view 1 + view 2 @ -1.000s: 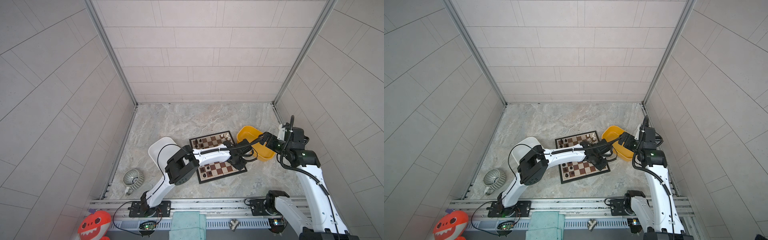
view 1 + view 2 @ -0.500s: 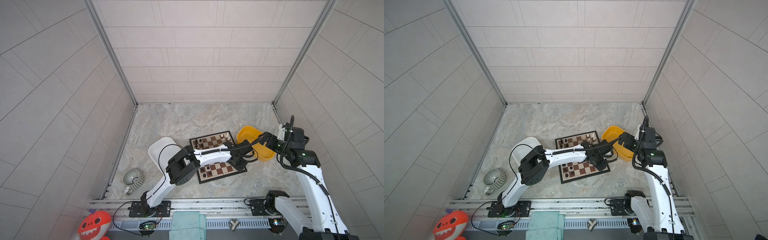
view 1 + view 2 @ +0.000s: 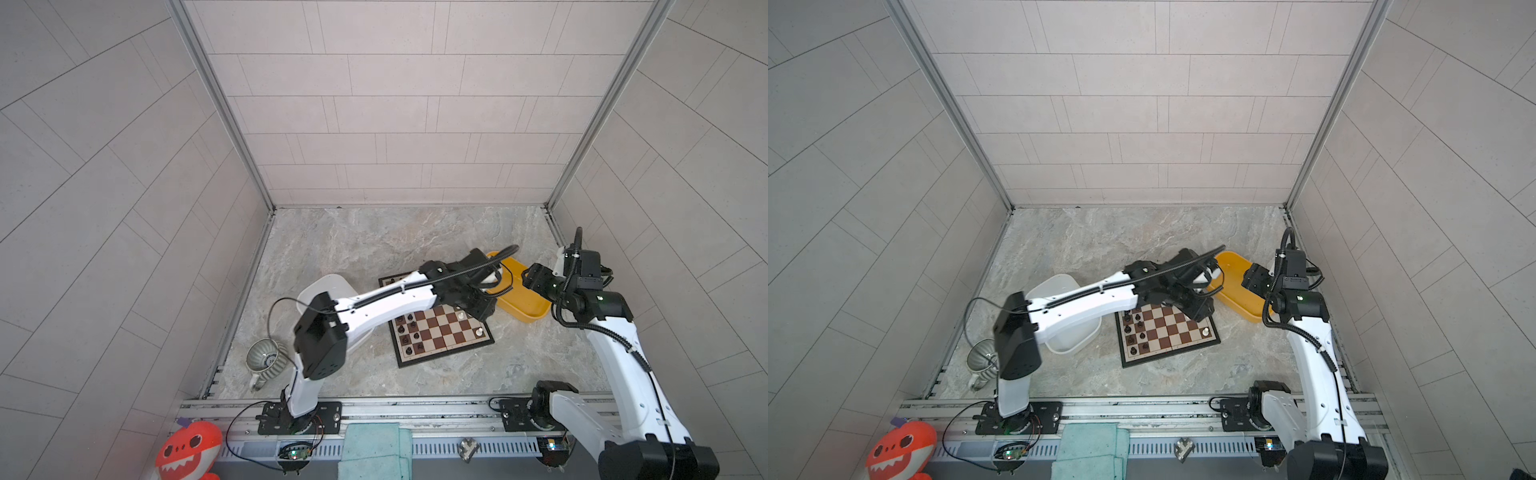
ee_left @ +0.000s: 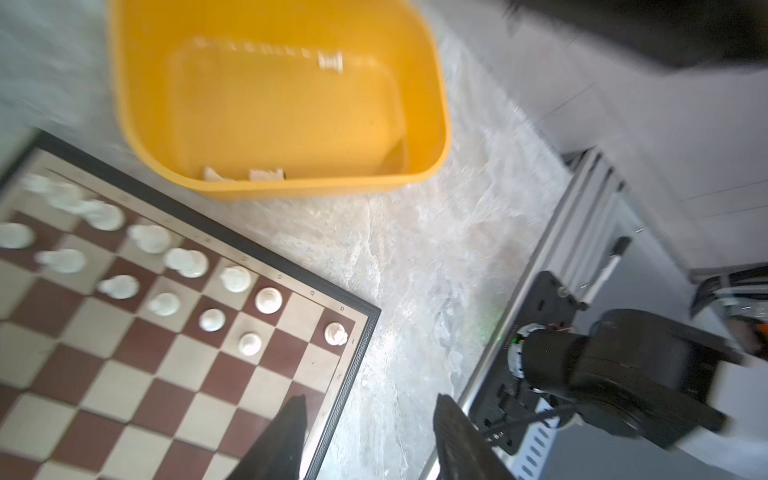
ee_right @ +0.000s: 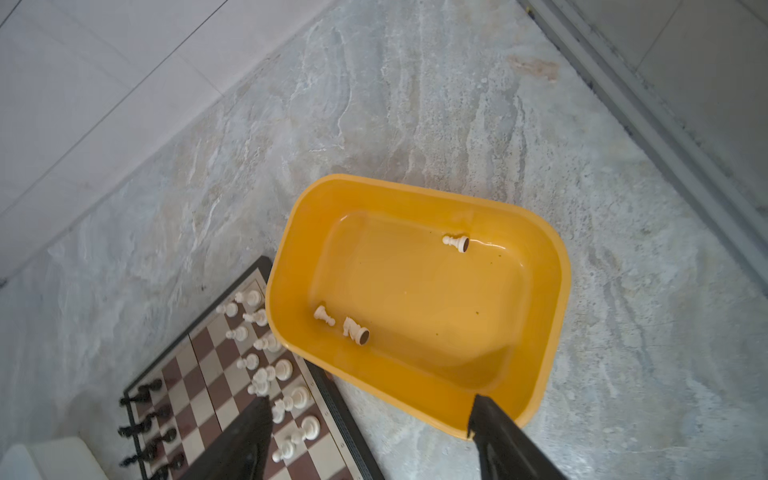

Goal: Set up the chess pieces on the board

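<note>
The white side is being filled. White pieces (image 5: 266, 365) stand crowded on the board (image 5: 208, 374) along the edge nearest the yellow tub (image 5: 415, 187), black pieces (image 3: 409, 332) stand along the opposite edge, and the middle squares are bare. Three white pieces lie toppled in the tub: one (image 5: 456, 242) by its far wall and two (image 5: 324, 315) close together near the board side. The right fingers (image 5: 245, 440) are spread wide and empty, straddling the tub's near rim from above. The next move is probably a descent onto one of the toppled pieces, and it needs a narrow, well-aimed pinch on something very small that lies flat. The left fingers (image 4: 286, 436) are also parted with nothing between them, above the board's corner beside a lone white piece (image 4: 336, 333). In both top views the left arm hides the board's far half and most of the white tub (image 3: 1067, 345), so what the tub holds cannot be told. The left wrist view is smeared, and I cannot make out which kinds of piece stand where, or whether any has tipped over.
</note>
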